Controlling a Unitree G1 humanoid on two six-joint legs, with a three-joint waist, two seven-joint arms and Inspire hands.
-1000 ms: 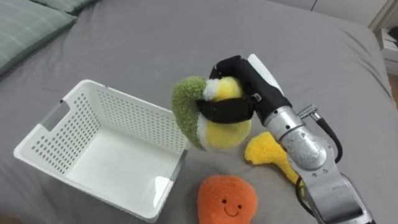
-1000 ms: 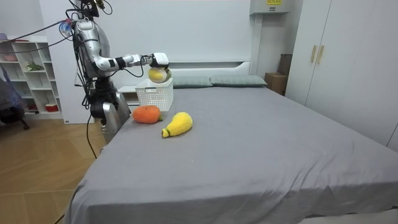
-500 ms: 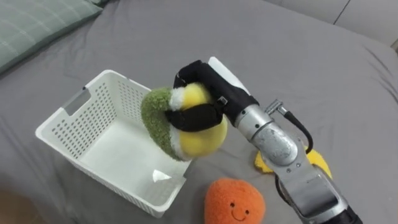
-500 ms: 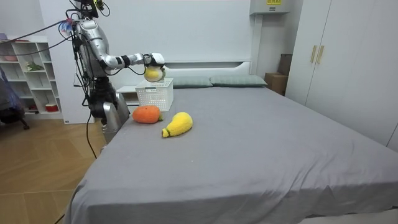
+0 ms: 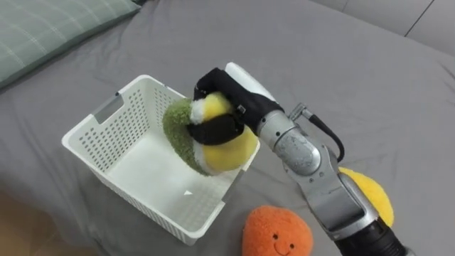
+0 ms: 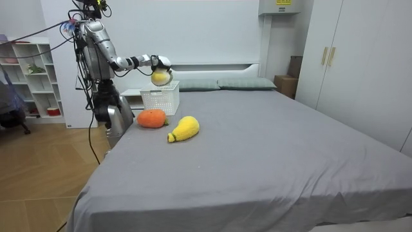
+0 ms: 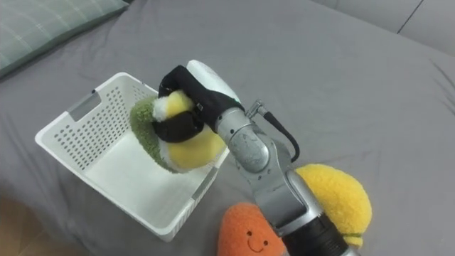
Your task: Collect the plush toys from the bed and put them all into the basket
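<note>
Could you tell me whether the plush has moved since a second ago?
Yes. The plush, held in the right hand, has gone left: from beside the basket's rim to over its inside.

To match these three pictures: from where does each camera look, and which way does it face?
Left eye view: on the head, looking down at the white basket on the bed; right hand grips the green and yellow toy above it.
Right eye view: beside it, same look, same arm.
Room view: beyond the bed's foot, facing the pillows; whole robot at its left.
All share: toy above basket.
</note>
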